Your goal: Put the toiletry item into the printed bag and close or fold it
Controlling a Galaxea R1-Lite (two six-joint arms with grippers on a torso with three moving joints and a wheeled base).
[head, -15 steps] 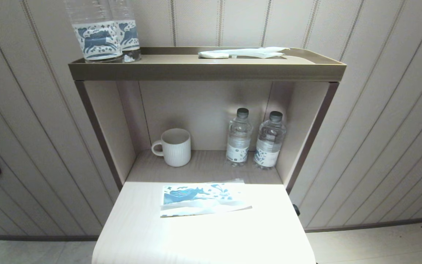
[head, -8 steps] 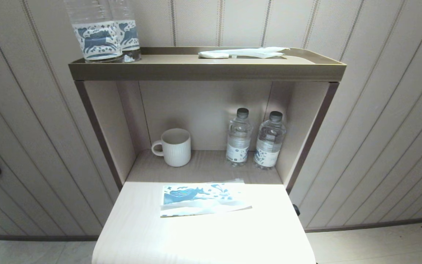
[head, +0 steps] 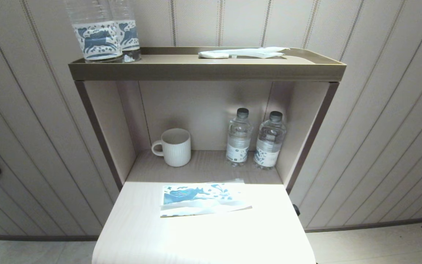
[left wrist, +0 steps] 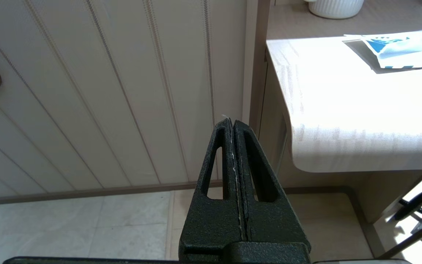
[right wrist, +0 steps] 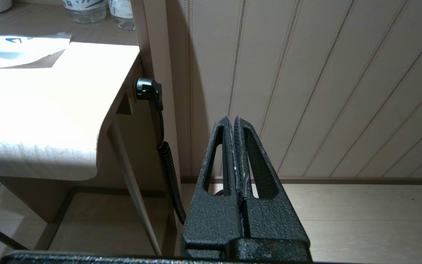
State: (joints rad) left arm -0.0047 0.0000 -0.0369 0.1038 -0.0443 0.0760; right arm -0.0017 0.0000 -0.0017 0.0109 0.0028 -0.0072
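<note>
The printed bag (head: 202, 200) lies flat on the white table (head: 203, 238), near its far edge, horse print up and a pale strip along its near side. No toothbrush shows in any view. Neither gripper appears in the head view. My left gripper (left wrist: 232, 121) hangs shut and empty below table height, off the table's left side, with a corner of the bag (left wrist: 398, 49) far beyond it. My right gripper (right wrist: 232, 119) is shut and empty too, low beside the table's right side; the bag (right wrist: 13, 51) lies well away from it.
A white mug (head: 174, 147) and two small water bottles (head: 239, 137) (head: 269, 141) stand in the niche behind the table. The top shelf (head: 203, 71) carries two horse-label bottles (head: 97, 36) and a flat white packet (head: 244, 53). A black plug and cable (right wrist: 147, 90) hang off the table's right side.
</note>
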